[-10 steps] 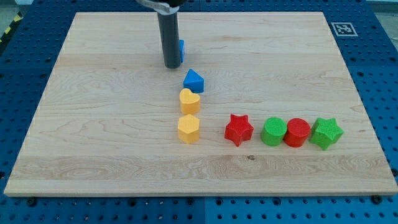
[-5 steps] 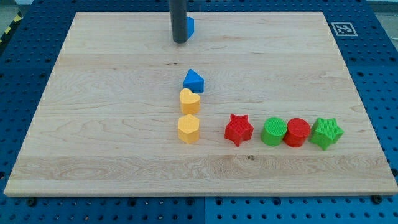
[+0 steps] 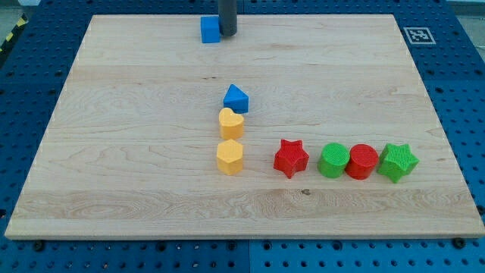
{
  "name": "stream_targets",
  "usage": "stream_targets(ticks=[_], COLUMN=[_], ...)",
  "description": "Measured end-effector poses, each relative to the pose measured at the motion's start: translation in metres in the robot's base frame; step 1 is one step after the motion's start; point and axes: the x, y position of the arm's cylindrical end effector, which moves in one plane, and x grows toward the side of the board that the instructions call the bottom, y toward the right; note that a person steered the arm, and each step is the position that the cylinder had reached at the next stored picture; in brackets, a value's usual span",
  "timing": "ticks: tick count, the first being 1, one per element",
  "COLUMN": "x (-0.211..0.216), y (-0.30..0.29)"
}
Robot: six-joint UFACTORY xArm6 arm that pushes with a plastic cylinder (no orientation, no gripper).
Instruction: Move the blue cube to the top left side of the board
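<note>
the blue cube [image 3: 210, 29] sits at the board [image 3: 114, 152]'s top edge, left of centre. my tip [image 3: 227, 34], a plain rod with no jaws, touches the cube's right side, placed to push it leftward.

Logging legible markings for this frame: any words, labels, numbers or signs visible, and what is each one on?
No readable words, letters or numbers anywhere in the camera view.
One sign only: a black-and-white square marker, a fiducial-type pattern with no text, at the wooden board's corner at the view's top right.
The blue cube, my tip and the other blocks carry no markings.
</note>
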Motion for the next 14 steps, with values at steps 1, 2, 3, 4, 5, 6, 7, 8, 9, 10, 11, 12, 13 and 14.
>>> stream_targets(ticks=[1,2,3,4,5,6,7,8,9,10,11,12,13,14], x=[0.001,0.005,0.014,0.016,0.016,0.016,0.019,0.029,0.044,0.037,0.037,0.035,0.029,0.019], y=[-0.011,-0.023,-0.035,-0.055,-0.081,-0.099,-0.106,-0.106,-0.115,-0.142,-0.163,-0.166,-0.166,-0.166])
